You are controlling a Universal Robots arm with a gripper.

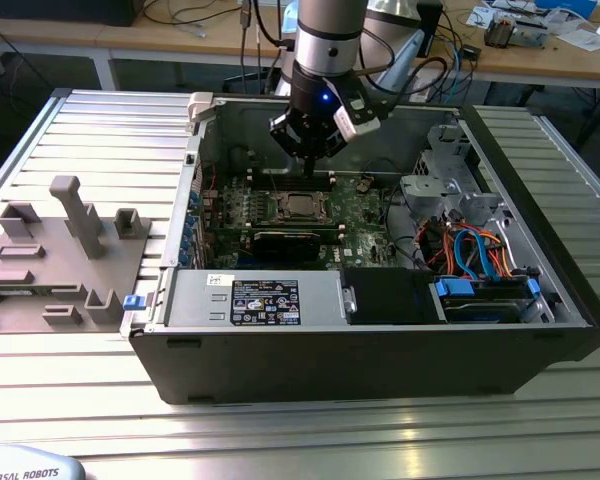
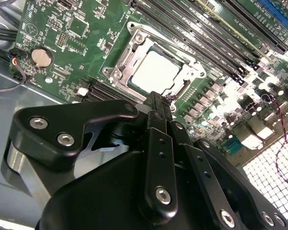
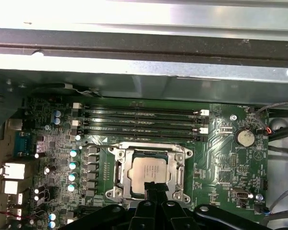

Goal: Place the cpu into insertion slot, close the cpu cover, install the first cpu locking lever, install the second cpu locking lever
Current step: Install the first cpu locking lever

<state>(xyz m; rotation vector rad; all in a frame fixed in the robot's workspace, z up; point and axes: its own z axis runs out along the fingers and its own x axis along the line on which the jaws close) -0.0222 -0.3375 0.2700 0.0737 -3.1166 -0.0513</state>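
One arm carries one pair of jaws [image 1: 310, 150], hanging inside the open computer case [image 1: 540, 300] that lies on the ribbed worktop [image 1: 100, 130]. In both wrist views the black fingers [image 2: 156, 112] come together at a narrow tip, pressed together with nothing between them.

Just beyond that tip, below the jaws, sits the one cpu [image 3: 150, 173], its dull silver top lying flat in the socket on the green motherboard [image 3: 230, 163]. The one cpu cover [image 3: 177, 155] lies down around it as a thin silvery frame, the chip showing through its square window; in the second wrist view the cover [image 2: 129, 50] borders the chip on all sides. Whether the locking levers are latched cannot be told.

Four memory slots [image 3: 139, 120] run in parallel past the far edge of the socket from the jaws. One round coin battery [image 3: 244, 138] sits well off to the side. Above the socket there is open room up to the case wall.
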